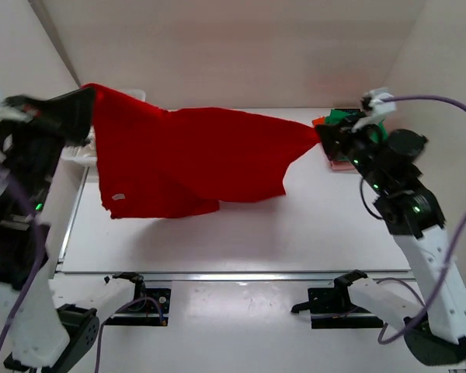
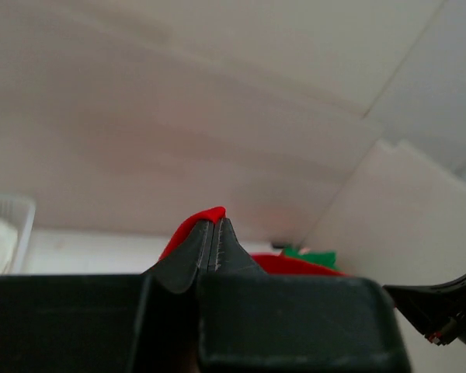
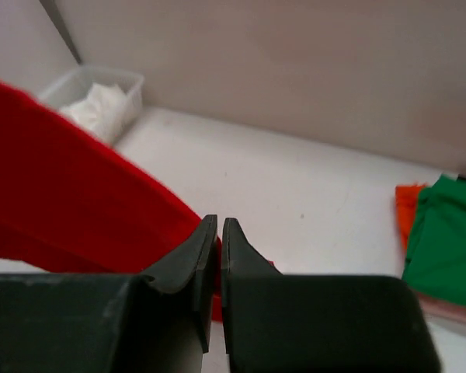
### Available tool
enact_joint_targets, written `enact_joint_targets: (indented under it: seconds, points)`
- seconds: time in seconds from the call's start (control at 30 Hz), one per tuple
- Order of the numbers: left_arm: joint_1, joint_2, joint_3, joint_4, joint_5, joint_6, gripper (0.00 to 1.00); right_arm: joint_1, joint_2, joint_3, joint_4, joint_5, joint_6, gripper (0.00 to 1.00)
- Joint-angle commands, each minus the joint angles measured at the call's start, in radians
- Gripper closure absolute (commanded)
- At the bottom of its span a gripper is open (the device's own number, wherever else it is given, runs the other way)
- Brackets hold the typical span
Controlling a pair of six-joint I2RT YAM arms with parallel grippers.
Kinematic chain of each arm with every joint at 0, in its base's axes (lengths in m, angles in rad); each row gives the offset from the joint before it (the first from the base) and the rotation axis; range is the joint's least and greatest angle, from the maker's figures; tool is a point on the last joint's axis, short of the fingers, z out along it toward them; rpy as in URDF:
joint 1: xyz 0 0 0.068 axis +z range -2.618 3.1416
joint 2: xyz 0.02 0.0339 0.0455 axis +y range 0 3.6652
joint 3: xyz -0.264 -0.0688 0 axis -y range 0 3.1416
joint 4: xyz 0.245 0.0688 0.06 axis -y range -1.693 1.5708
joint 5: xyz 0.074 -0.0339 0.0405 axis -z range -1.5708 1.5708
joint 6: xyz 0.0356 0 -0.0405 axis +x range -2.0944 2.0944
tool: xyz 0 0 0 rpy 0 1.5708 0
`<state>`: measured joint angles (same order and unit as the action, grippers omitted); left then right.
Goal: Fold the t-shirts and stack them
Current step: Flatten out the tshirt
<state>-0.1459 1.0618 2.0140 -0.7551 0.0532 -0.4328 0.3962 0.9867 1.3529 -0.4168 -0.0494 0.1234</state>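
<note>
The bright red t-shirt (image 1: 186,159) hangs spread in the air above the table, stretched between my two grippers. At the back left, my left gripper (image 1: 89,97) is shut on one corner; red cloth (image 2: 188,227) pokes out beside its closed fingertips (image 2: 216,221). The right gripper (image 1: 320,134) is shut on the opposite corner, and red fabric (image 3: 62,194) runs from its jaws (image 3: 220,225) off to the left. Behind the right gripper, at the back right, lies a small stack of folded t-shirts: green (image 3: 446,241) over orange (image 3: 408,206), with a pink edge (image 1: 340,165) underneath.
A clear plastic bin (image 3: 101,101) holding white cloth stands at the back left, partly behind the hanging shirt. Pale walls close off the back and both sides. A metal rail (image 1: 233,273) runs along the table's near edge.
</note>
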Motion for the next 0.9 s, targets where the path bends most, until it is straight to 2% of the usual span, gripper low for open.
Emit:
enact_joint_targets:
  seconds: [0.0,0.13,0.2,0.23,0.37,0.47,0.5,0.6,0.63,0.67,0.7,0.73,0.87]
  points:
    - [-0.075,-0.055,0.084,-0.038,-0.124,0.008,1.0,-0.017,-0.078,0.058,-0.091,-0.046,-0.048,1.0]
    - [-0.156,-0.105,0.129,-0.03,-0.174,-0.017,1.0,-0.172,-0.172,0.124,-0.165,-0.176,-0.053,1.0]
    - [-0.19,-0.105,0.166,-0.041,-0.194,-0.038,1.0,-0.302,-0.181,0.207,-0.201,-0.285,-0.056,1.0]
    - [-0.211,-0.099,0.182,-0.036,-0.206,-0.038,1.0,-0.42,-0.172,0.233,-0.221,-0.381,-0.059,1.0]
    - [-0.277,-0.071,0.183,-0.009,-0.234,-0.043,1.0,-0.366,-0.136,0.339,-0.208,-0.357,-0.038,1.0]
    - [-0.301,-0.031,0.154,0.008,-0.262,-0.014,1.0,-0.434,-0.08,0.393,-0.202,-0.386,-0.041,1.0]
    - [-0.296,-0.026,0.146,0.017,-0.25,-0.009,1.0,-0.419,-0.068,0.385,-0.188,-0.389,-0.036,1.0]
    - [-0.229,0.033,0.094,0.054,-0.193,0.026,1.0,-0.453,-0.01,0.318,-0.123,-0.449,-0.009,1.0]
    - [-0.171,0.056,0.059,0.075,-0.167,0.019,1.0,-0.462,0.001,0.272,-0.105,-0.466,-0.001,1.0]
    - [-0.055,0.079,-0.065,0.139,-0.016,-0.013,1.0,-0.458,0.044,0.188,-0.012,-0.472,0.019,1.0]
    - [0.01,0.093,-0.104,0.205,0.026,-0.023,1.0,-0.442,0.053,0.143,0.01,-0.455,0.018,1.0]
    - [0.028,0.102,-0.176,0.236,0.078,-0.044,1.0,-0.404,0.093,0.126,0.032,-0.405,-0.001,1.0]
    - [0.028,0.266,-0.277,0.374,0.057,-0.006,1.0,-0.338,0.263,0.088,0.125,-0.348,-0.038,1.0]
